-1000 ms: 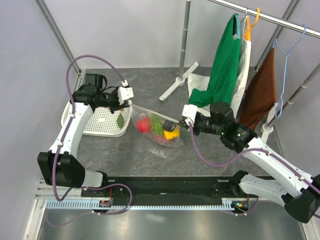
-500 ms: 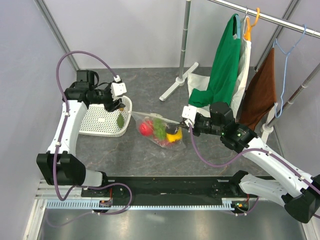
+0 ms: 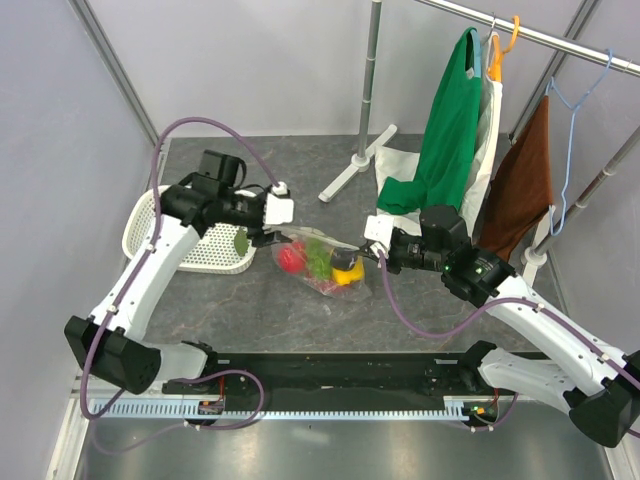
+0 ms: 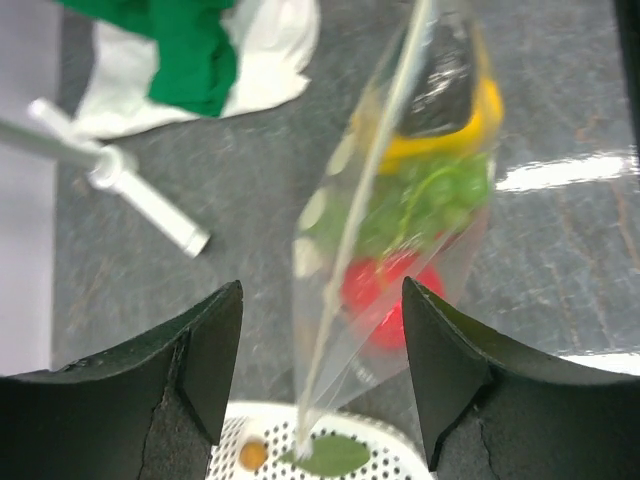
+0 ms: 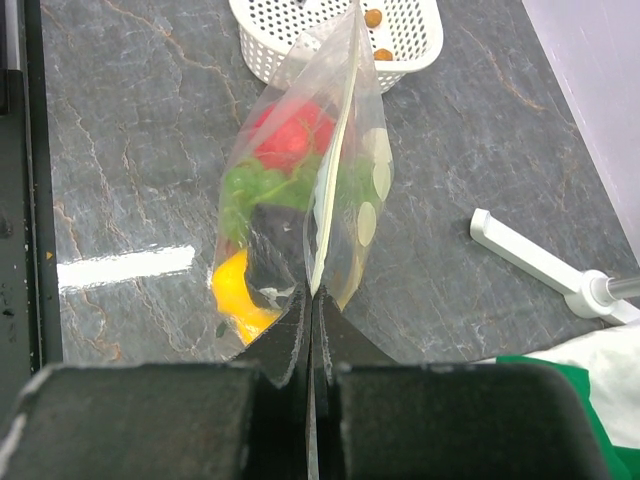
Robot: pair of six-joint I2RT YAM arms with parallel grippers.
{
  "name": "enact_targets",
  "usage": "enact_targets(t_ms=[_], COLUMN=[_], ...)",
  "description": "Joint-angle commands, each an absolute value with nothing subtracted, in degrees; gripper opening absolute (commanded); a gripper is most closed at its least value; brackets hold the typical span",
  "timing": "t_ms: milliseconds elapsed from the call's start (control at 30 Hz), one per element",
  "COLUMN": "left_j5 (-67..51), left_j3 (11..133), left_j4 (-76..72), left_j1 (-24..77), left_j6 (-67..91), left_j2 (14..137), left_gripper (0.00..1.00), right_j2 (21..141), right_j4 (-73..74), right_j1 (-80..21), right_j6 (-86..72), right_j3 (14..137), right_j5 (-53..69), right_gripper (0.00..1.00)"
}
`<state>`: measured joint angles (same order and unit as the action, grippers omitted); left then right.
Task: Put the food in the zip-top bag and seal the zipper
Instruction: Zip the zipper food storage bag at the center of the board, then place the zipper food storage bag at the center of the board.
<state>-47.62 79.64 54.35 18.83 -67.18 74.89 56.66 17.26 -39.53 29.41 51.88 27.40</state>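
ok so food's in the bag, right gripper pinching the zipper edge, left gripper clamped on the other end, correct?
No. The left wrist view shows the left gripper open, straddling the zip-top bag edge. The food inside and right gripper pinching stand.

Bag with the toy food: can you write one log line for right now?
bag: toy food inside | right pincer: shut on zipper end | left pincer: open, straddling other end

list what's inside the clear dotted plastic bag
Through the clear polka-dot plastic bag you can see a red toy fruit, a green bunch, a yellow-orange piece and a dark item. Anything lying behind these is covered.
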Motion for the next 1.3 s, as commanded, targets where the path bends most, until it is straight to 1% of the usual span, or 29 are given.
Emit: enact_targets(t_ms=[0, 167, 267, 300, 367, 433, 467, 500, 600, 633, 667, 700, 767, 800, 833, 867, 900, 967, 1000, 1100, 1267], left_j5=[-45.3, -44.1, -43.9, -43.7, -43.6, -43.8, -43.9, -44.0, -44.4, -44.3, -44.0, -43.6, -40.0, -38.9, -36.8, -35.9, -35.3, -33.1, -32.4, -30.6, -30.9], left_j3=[77.6, 77.3, 76.5, 76.3, 75.7, 75.7, 75.7, 75.8, 76.6, 77.6, 78.3, 80.4, 83.7, 88.0, 90.4, 92.5, 96.5, 99.7, 103.0, 107.3, 107.8], left_j4=[52.5, 51.0, 51.2, 51.2, 51.2, 51.2, 51.8, 52.0, 52.6, 52.6, 52.4, 51.8, 50.7, 50.5, 50.4, 50.3, 50.3, 49.4, 49.3, 49.0, 48.5], left_j1=[23.2, 25.8, 27.0, 27.0, 27.1, 27.0, 27.0, 27.0, 27.0, 26.9, 26.9, 26.8, 26.7, 26.5, 26.5, 26.5, 26.5, 26.5, 26.5, 26.5, 27.0], left_j6=[-67.6, -65.1, -64.9, -64.9, -64.7, -63.6, -63.4, -62.5, -59.9, -58.9, -57.7, -53.9, -49.6, -45.7, -44.0, -42.5, -40.5, -37.5, -37.1, -37.2, -35.9], left_j2=[76.8, 79.6, 80.0, 79.8, 79.8, 79.6, 79.5, 79.5, 79.4, 79.5, 79.7, 80.3, 83.5, 84.8, 86.2, 88.9, 90.0, 93.1, 94.6, 97.9, 99.4], left_gripper=[0.70, 0.67, 0.55, 0.48, 0.41, 0.27, 0.04, 0.02, 0.02, 0.02, 0.02, 0.02, 0.02, 0.02, 0.02, 0.02, 0.02, 0.02, 0.02, 0.02, 0.02], right_j2=[54.6, 54.2, 53.9, 53.4, 52.9, 52.6, 52.5, 52.6, 52.6, 52.8, 53.8, 54.4, 56.4, 56.5, 56.6, 56.3, 56.2, 56.3, 56.5, 57.0, 56.9], right_j4=[14.4, 14.9, 15.4, 15.4, 15.5, 15.6, 15.6, 15.5, 14.8, 14.8, 14.8, 15.2, 16.3, 16.2, 15.6, 15.0, 13.9, 13.5, 13.4, 13.1, 13.1], right_j1=[-39.6, -39.6, -39.5, -39.6, -39.5, -39.5, -39.6, -39.6, -39.6, -39.6, -39.6, -39.6, -39.4, -39.5, -39.5, -39.5, -39.5, -39.5, -39.3, -39.1, -38.3], right_j6=[31.3, 31.6, 31.8, 31.9, 32.0, 31.9, 31.9, 31.9, 30.4, 29.3, 26.6, 24.3, 20.8, 16.9, 15.0, 13.3, 10.6, 8.2, 6.0, 3.3, 0.4], right_j3=[51.8, 51.6, 51.5, 51.4, 50.9, 50.7, 50.5, 50.5, 50.3, 50.7, 51.1, 51.8, 54.9, 55.7, 56.7, 57.0, 57.4, 59.4, 60.3, 63.7, 66.8], right_j5=[30.5, 30.8, 30.7, 30.8, 30.9, 30.8, 30.8, 30.7, 30.1, 28.5, 27.3, 26.2, 24.2, 23.6, 23.0, 22.3, 22.0, 21.1, 20.9, 20.0, 19.2], right_gripper=[0.00, 0.00, 0.00, 0.00, 0.00, 0.00, 0.00, 0.00, 0.00, 0.02, 0.11, 0.36, 0.60, 0.79, 0.85, 0.98, 0.98, 0.98, 0.98, 0.98, 0.98])
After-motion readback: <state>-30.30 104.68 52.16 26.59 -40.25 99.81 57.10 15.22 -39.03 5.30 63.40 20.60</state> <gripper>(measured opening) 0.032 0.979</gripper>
